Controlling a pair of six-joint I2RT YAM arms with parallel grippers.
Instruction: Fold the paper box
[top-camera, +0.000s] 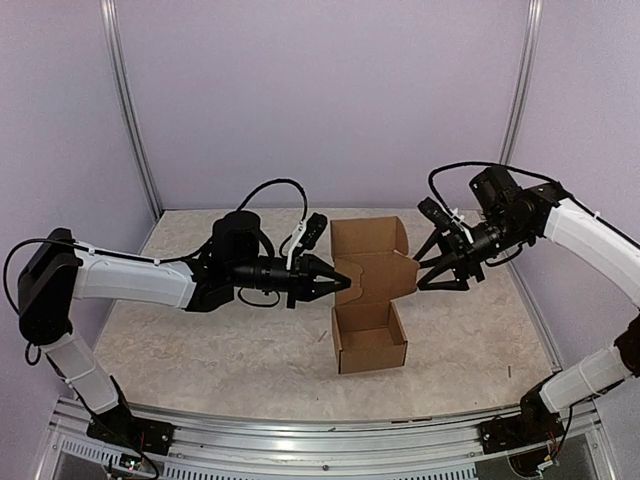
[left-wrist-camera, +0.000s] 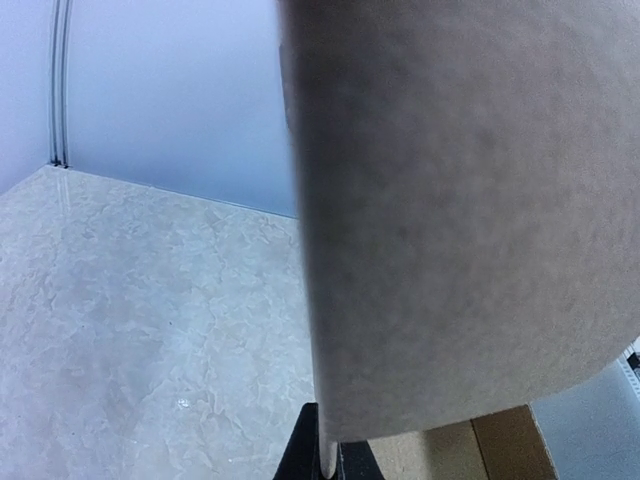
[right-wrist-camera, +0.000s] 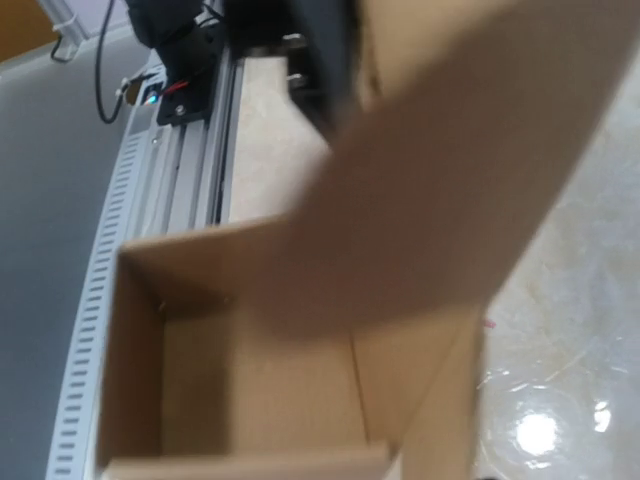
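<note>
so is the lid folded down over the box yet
No, in the top view the paper box is open on top, and its lid stands upright behind the bare inside.

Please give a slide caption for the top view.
Left hand pinches the half-folded paper box; right hand open beside it.

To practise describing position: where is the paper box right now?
In the top view the paper box is held above the table right of centre: the left jaws pinch its left flap, and the right jaws are open beside its right flap.
</note>
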